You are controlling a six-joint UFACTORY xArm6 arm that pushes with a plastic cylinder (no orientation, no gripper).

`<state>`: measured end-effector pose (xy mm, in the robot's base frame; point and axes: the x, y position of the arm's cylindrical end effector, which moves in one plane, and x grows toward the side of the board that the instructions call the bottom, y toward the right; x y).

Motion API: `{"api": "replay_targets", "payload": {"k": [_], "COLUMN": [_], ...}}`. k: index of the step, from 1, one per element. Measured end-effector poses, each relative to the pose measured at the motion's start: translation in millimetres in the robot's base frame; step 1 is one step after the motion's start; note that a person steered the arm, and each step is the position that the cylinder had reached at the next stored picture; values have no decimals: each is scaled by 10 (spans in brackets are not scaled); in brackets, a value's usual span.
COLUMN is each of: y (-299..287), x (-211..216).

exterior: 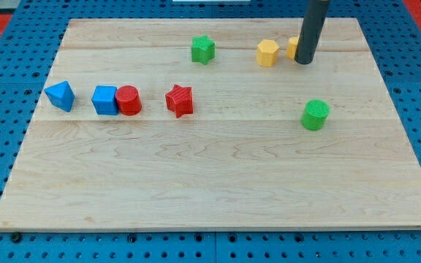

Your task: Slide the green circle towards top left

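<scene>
The green circle (315,115) is a short green cylinder on the wooden board (218,175), at the view's right, about mid-height. My tip (305,61) is the lower end of a dark rod coming down from the view's top. It stands above the green circle in the view, slightly to its left, with a clear gap between them. The tip is right beside a yellow block (292,47) that the rod partly hides.
A yellow hexagon (267,52) and a green star (203,49) lie near the view's top. A red star (180,100), a red circle (129,100), a blue cube (104,100) and a blue triangle (61,96) form a row at the left.
</scene>
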<state>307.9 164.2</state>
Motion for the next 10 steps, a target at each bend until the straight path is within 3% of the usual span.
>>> {"api": "replay_targets", "payload": {"k": [2, 3, 5, 6, 8, 10], "y": [754, 424, -1100, -1224, -326, 122], "x": [1433, 1673, 834, 797, 839, 563]}}
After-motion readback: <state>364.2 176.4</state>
